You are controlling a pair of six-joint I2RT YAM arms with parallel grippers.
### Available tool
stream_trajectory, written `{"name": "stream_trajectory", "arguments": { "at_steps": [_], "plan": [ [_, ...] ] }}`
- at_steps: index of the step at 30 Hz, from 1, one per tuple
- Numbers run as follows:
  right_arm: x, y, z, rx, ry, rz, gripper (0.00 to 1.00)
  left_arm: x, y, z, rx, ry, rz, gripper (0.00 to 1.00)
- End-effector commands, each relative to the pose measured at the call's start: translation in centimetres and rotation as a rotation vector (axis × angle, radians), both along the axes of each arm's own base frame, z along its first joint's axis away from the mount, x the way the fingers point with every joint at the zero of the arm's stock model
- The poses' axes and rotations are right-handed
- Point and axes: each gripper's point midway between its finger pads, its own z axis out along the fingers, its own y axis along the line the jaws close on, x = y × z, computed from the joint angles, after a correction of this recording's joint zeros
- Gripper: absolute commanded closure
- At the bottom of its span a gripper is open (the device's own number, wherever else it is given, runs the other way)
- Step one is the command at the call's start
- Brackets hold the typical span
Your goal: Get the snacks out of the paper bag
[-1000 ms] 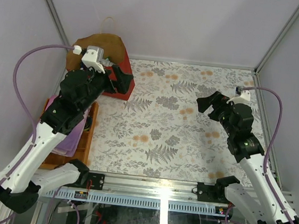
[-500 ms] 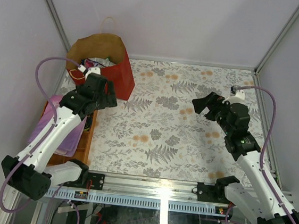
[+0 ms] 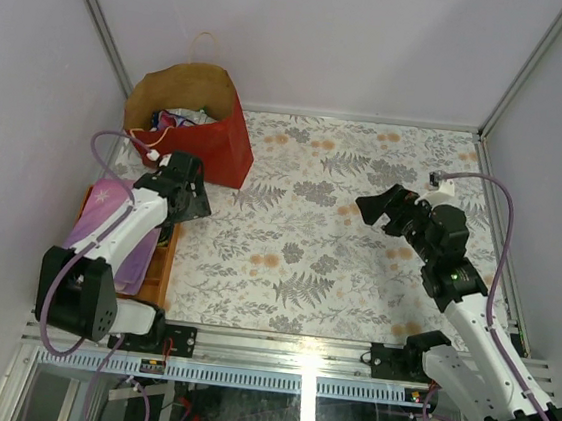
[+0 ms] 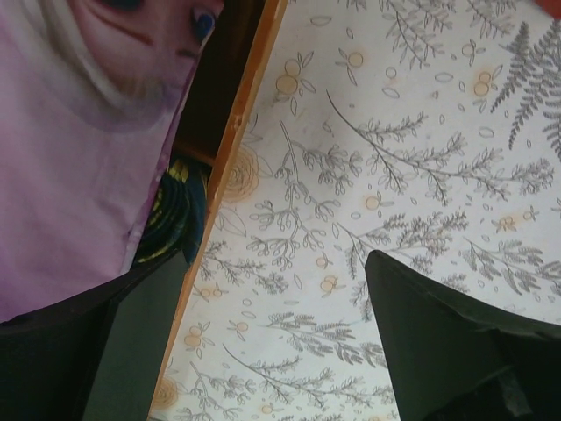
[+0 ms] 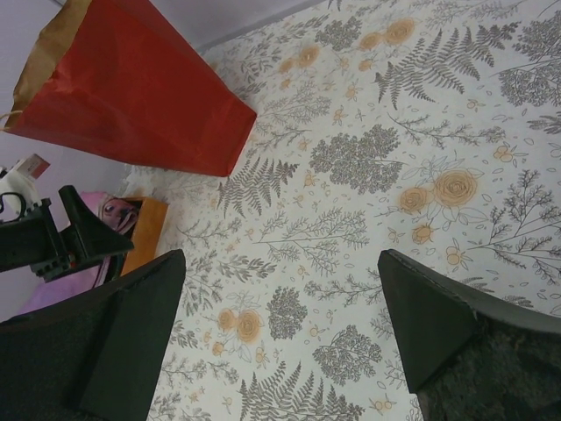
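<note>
1. Paper bag (image 3: 219, 146) stands upright at far-left corner of bench (image 3: 354, 279), mouth up; snack pkts (image 3: 177, 119) sit inside, so access is from above.
2. Left fingers (image 4: 438, 351) spread, nothing btwn, over bench just right of wooden tray (image 4: 235, 145) edge, on near side of bag.
3. Right fingers (image 5: 438, 324) spread, empty, mid-right, well apart from bag; prob. waiting.

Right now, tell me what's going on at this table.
A red paper bag stands upright in the far-left corner, snack packets still inside. The left end effector hangs open and empty at the wooden tray edge, near the bag. The right end effector hovers open over the floral tablecloth, holding nothing.
</note>
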Motion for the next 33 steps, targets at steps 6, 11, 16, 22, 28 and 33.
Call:
{"name": "stream_trajectory", "arguments": {
  "at_steps": [6,11,16,22,28,33],
  "plan": [
    [-1.0,1.1,0.6,0.077,-0.056,0.056,0.01,4.4,1.9,-0.4,0.131,0.021,-0.032,0.25],
    [-1.6,0.9,0.0,0.082,-0.055,0.055,0.00,6.1,2.1,-1.1,0.152,0.053,-0.070,0.25],
    [-2.2,0.6,-0.9,0.081,-0.052,0.048,0.00,7.4,3.4,-2.2,0.142,0.101,-0.068,0.27],
    [-2.6,0.4,-1.2,0.077,-0.052,0.046,0.01,7.1,3.2,-5.2,0.081,0.189,-0.084,0.28],
    [-2.9,-0.1,-1.2,0.063,-0.068,0.028,0.01,6.3,2.5,-6.7,0.049,0.233,-0.116,0.61],
    [-3.1,-0.2,-1.5,0.059,-0.063,0.024,0.01,6.0,1.9,-6.7,0.019,0.234,-0.150,1.00]
  ]
}}
